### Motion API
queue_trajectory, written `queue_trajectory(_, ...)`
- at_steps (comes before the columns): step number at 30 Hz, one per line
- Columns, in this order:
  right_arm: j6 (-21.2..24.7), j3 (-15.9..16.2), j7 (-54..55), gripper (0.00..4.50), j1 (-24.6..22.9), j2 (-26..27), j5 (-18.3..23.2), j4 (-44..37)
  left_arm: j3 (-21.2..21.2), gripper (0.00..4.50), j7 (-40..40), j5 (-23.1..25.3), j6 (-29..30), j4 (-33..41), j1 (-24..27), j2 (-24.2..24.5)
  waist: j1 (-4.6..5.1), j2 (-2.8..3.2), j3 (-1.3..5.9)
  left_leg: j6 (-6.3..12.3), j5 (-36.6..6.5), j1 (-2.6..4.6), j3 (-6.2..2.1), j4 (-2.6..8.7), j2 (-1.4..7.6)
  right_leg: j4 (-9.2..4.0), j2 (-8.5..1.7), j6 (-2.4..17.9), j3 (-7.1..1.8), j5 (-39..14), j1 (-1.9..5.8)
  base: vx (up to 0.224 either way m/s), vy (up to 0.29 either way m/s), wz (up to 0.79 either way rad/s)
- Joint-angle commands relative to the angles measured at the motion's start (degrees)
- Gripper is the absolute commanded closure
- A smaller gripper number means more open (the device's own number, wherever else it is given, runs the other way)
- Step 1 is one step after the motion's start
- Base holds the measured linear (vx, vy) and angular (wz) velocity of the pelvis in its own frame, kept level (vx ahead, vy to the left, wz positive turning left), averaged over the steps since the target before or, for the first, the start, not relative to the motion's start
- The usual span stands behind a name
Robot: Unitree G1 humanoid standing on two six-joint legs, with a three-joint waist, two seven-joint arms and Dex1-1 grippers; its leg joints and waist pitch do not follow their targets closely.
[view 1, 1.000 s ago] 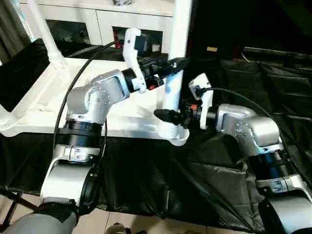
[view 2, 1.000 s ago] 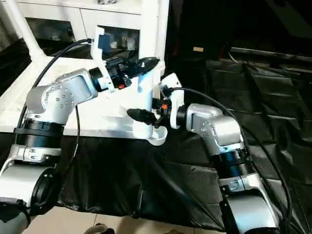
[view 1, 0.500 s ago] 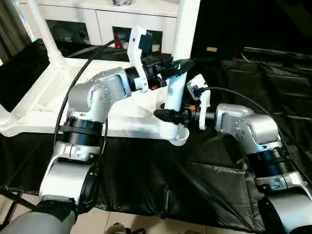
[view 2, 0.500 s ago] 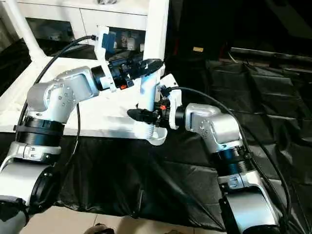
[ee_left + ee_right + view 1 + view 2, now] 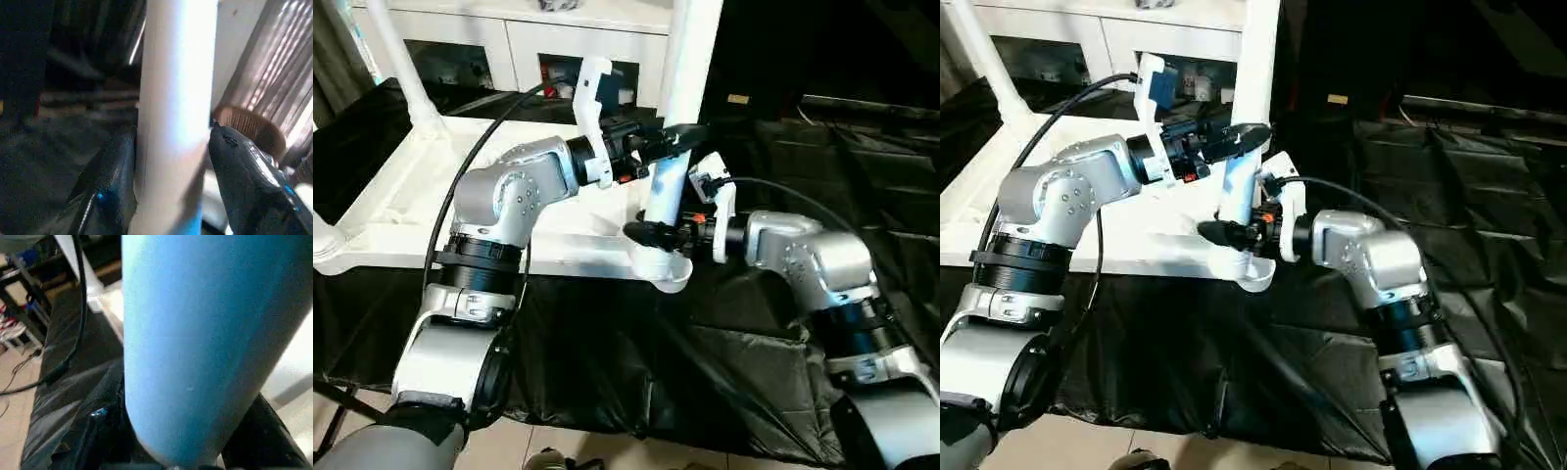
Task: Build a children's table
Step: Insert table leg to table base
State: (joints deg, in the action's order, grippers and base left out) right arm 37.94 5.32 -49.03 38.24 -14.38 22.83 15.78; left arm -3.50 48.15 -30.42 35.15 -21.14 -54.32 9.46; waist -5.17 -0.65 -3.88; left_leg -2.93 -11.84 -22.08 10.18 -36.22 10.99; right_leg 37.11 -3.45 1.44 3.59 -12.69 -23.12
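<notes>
The white tabletop (image 5: 391, 196) lies underside up on a black cloth. A long white leg (image 5: 668, 181) is held at its near right corner socket (image 5: 664, 271), leaning slightly to the right. My left gripper (image 5: 683, 132) is shut on the leg about a third of the way up. In the left wrist view the leg (image 5: 171, 98) sits between both fingers (image 5: 112, 186). My right gripper (image 5: 651, 232) is shut on the same leg just above the socket. In the right wrist view the leg (image 5: 195, 333) has a black finger (image 5: 105, 416) against its side.
Another white leg (image 5: 401, 59) stands in the far left corner socket, and a white rounded part (image 5: 321, 240) shows at the near left corner. A white glass-door cabinet (image 5: 509, 39) stands behind. The black cloth (image 5: 607, 352) hangs over the near edge.
My right gripper has closed on the leg's lower end. The left gripper and the leg's upper part have shifted slightly to the right.
</notes>
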Motion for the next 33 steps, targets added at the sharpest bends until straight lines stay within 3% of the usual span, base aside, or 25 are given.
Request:
queue_trajectory(1, -4.12, -2.87, 3.19, 2.59, -1.08, 0.39, -0.81, -0.71, -2.03, 1.59, 3.14, -2.56, -4.57, 2.43, 1.27, -0.55, -0.13, 0.07, 5.23, 3.04, 3.58, 1.01, -0.73, 3.58, 2.13, -2.70, -4.88, 16.96, -3.02, 11.57, 4.33, 0.000, 0.000, 0.00)
queue_trajectory(2, -4.12, -2.87, 3.20, 2.59, -1.08, 0.39, -0.81, -0.71, -2.03, 1.57, 3.14, -2.56, -4.57, 2.43, 1.28, -0.55, -0.17, 0.37, 5.22, 2.99, 3.52, 1.01, -0.75, 3.56, 2.11, -2.72, -4.88, 16.98, -3.00, 11.56, 4.26, 0.000, 0.000, 0.00)
queue_trajectory(3, -5.89, -4.00, 4.88, 2.59, -1.80, 0.88, -1.14, -0.82, -2.18, 1.57, 4.19, -2.53, -5.75, 2.50, 2.54, -0.18, -0.06, 0.19, 5.18, 2.82, 3.13, 1.03, -0.69, 3.64, 2.10, -2.74, -4.78, 16.92, -3.02, 11.48, 4.27, 0.000, 0.000, 0.00)
queue_trajectory(7, -8.44, -4.90, 7.33, 2.59, -3.53, 0.78, -2.37, -1.17, -1.95, 1.57, 7.34, -2.02, -7.38, 1.12, 4.76, 1.46, 0.14, 0.64, 5.16, 2.23, 1.85, 1.20, -0.71, 3.77, 2.07, -3.00, -4.56, 15.96, -2.99, 9.74, 4.23, 0.000, 0.000, 0.00)
queue_trajectory(10, -10.73, -3.83, 9.14, 2.59, -5.59, -0.83, -5.37, -1.55, 4.86, 1.57, 14.26, 5.99, -16.00, -2.81, 7.74, 6.38, 0.43, 0.85, 5.09, 1.45, 1.06, 1.32, -0.80, 3.96, 2.01, -3.22, -4.39, 14.27, -3.00, 8.10, 4.26, 0.000, 0.000, 0.00)
queue_trajectory(11, -10.94, -3.67, 9.60, 2.59, -6.15, -1.35, -6.08, -1.77, 7.69, 1.57, 15.72, 9.30, -19.42, -4.89, 8.40, 7.94, 0.32, 1.28, 5.12, 1.32, 1.11, 1.33, -0.98, 3.97, 2.00, -3.32, -4.49, 14.01, -2.99, 7.78, 4.23, 0.000, 0.000, 0.00)
queue_trajectory(12, -11.07, -3.52, 9.79, 2.59, -6.51, -1.74, -6.55, -1.92, 10.05, 1.57, 16.56, 12.08, -22.23, -6.76, 8.79, 9.14, 0.51, 1.21, 5.06, 0.70, -0.01, 1.47, -0.92, 4.13, 1.97, -3.52, -4.30, 12.79, -3.03, 6.39, 4.16, 0.000, 0.000, 0.00)
queue_trajectory(15, -12.01, -3.31, 9.68, 2.59, -7.93, -2.49, -6.93, -3.14, 15.55, 1.57, 20.50, 18.57, -30.77, -13.15, 9.70, 11.43, 0.61, 1.51, 5.17, 0.16, -0.47, 1.42, -0.85, 4.09, 2.04, -3.41, -4.42, 13.11, -3.09, 7.18, 4.20, 0.000, 0.000, 0.00)
queue_trajectory(16, -11.93, -3.42, 9.62, 2.59, -8.45, -2.58, -6.78, -3.89, 16.84, 1.57, 21.84, 20.05, -32.75, -15.71, 9.73, 11.83, 0.55, 2.03, 5.18, 0.16, -0.62, 1.46, -0.88, 4.02, 1.97, -3.54, -4.42, 13.19, -3.10, 7.57, 4.11, 0.000, 0.000, 0.00)
queue_trajectory(18, -11.83, -3.37, 9.67, 2.59, -9.26, -2.77, -6.69, -5.16, 18.65, 1.57, 23.05, 22.53, -35.72, -20.13, 9.39, 12.20, 0.64, 1.93, 5.28, 0.19, -0.76, 1.45, -0.95, 4.08, 2.09, -3.26, -4.46, 13.38, -3.10, 8.92, 4.26, 0.000, 0.000, 0.00)
queue_trajectory(19, -11.69, -3.28, 9.63, 2.59, -9.63, -2.91, -6.66, -5.74, 19.34, 1.57, 23.54, 23.29, -36.41, -21.59, 9.21, 12.29, 0.67, 1.82, 5.31, 0.22, -1.10, 1.39, -0.94, 4.08, 2.06, -3.24, -4.53, 13.73, -3.08, 8.89, 4.31, 0.000, 0.000, 0.00)
queue_trajectory(21, -11.65, -3.03, 9.51, 2.59, -10.30, -3.17, -6.73, -6.72, 20.63, 1.57, 24.13, 25.31, -38.85, -25.50, 8.38, 12.21, 0.80, 2.32, 5.18, 0.03, -2.30, 1.41, -0.93, 4.11, 2.07, -3.50, -4.53, 14.07, -3.09, 7.59, 4.18, 0.000, 0.000, 0.00)
queue_trajectory(23, -11.57, -2.88, 9.64, 2.59, -10.54, -3.24, -6.94, -7.19, 21.15, 1.57, 23.37, 26.60, -40.53, -29.38, 7.12, 11.68, 0.77, 2.05, 5.18, 0.01, -2.84, 1.39, -0.91, 4.16, 2.05, -3.59, -4.63, 14.34, -3.15, 6.70, 4.29, 0.000, 0.000, 0.00)
queue_trajectory(24, -11.60, -2.71, 9.75, 2.59, -10.53, -3.29, -7.22, -7.30, 21.69, 1.85, 23.00, 27.57, -41.77, -31.65, 6.30, 11.49, 0.87, 2.60, 5.16, 0.05, -3.29, 1.44, -0.88, 4.11, 2.06, -3.74, -4.63, 14.49, -3.13, 6.18, 4.16, 0.000, 0.000, 0.00)
queue_trajectory(25, -11.60, -2.71, 9.75, 2.59, -10.53, -3.29, -7.22, -7.30, 21.69, 1.85, 23.00, 27.57, -41.77, -31.65, 6.30, 11.49, 0.88, 2.37, 5.15, -0.04, -3.98, 1.44, -0.93, 4.15, 2.06, -3.84, -4.66, 14.52, -3.13, 5.09, 4.26, 0.000, 0.000, 0.00)
queue_trajectory(30, -11.10, -2.29, 9.97, 2.59, -10.98, -3.27, -7.67, -8.78, 21.91, 2.26, 19.09, 30.75, -44.96, -41.77, 1.99, 10.19, 0.95, 3.06, 5.15, -0.01, -4.04, 1.30, -1.06, 4.08, 2.02, -3.92, -4.68, 14.71, -3.11, 4.52, 4.29, 0.000, 0.000, 0.00)
queue_trajectory(33, -10.49, -2.00, 9.96, 2.59, -11.56, -3.40, -7.56, -9.92, 21.97, 2.36, 17.81, 31.90, -45.63, -44.79, 0.84, 10.08, 1.21, 2.90, 5.14, 0.37, -4.18, 1.27, -1.07, 4.10, 2.02, -3.96, -4.65, 15.15, -3.11, 4.98, 4.30, 0.000, 0.000, 0.00)
